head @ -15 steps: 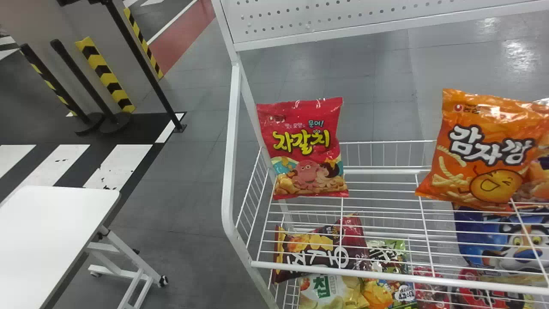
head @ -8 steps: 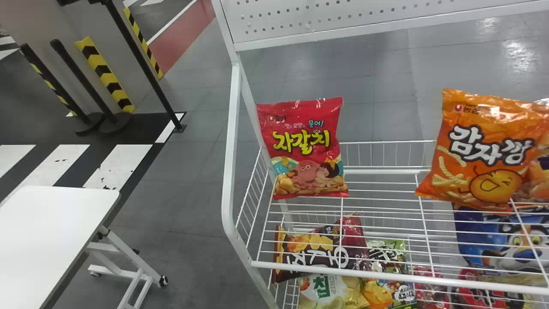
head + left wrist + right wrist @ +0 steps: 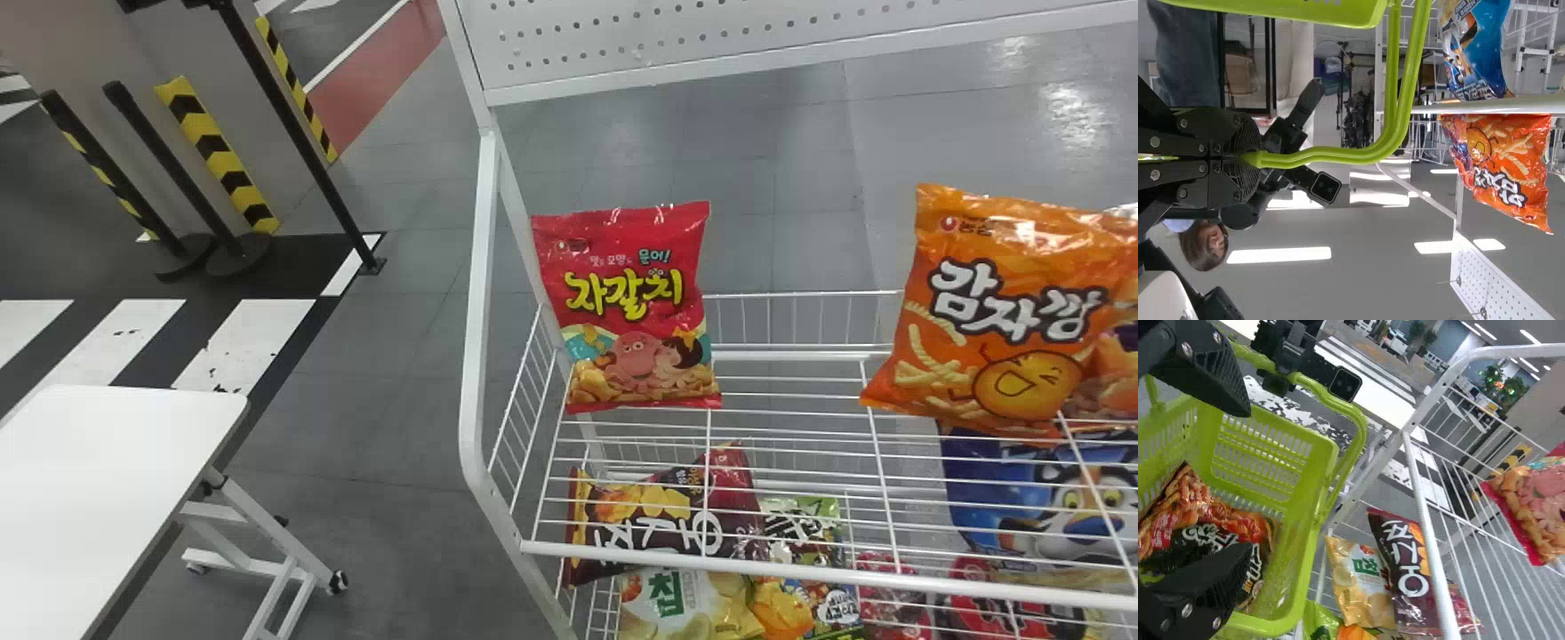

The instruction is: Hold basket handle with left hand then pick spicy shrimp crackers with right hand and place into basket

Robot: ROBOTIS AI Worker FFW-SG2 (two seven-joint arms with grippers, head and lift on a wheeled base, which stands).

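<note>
Handle (image 3: 1345,156) clamped in left end effector (image 3: 1253,159); spicy shrimp crackers (image 3: 1221,522) inside basket (image 3: 1298,573); right end effector (image 3: 1248,481) spread, empty; placing apparently done, withdrawal left.

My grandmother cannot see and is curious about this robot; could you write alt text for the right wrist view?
The robot's open right gripper is at a lime-green basket containing snack packaging, while the left gripper grasps the basket's handle. Beside it stands a white wire rack with more snack bags.
</note>
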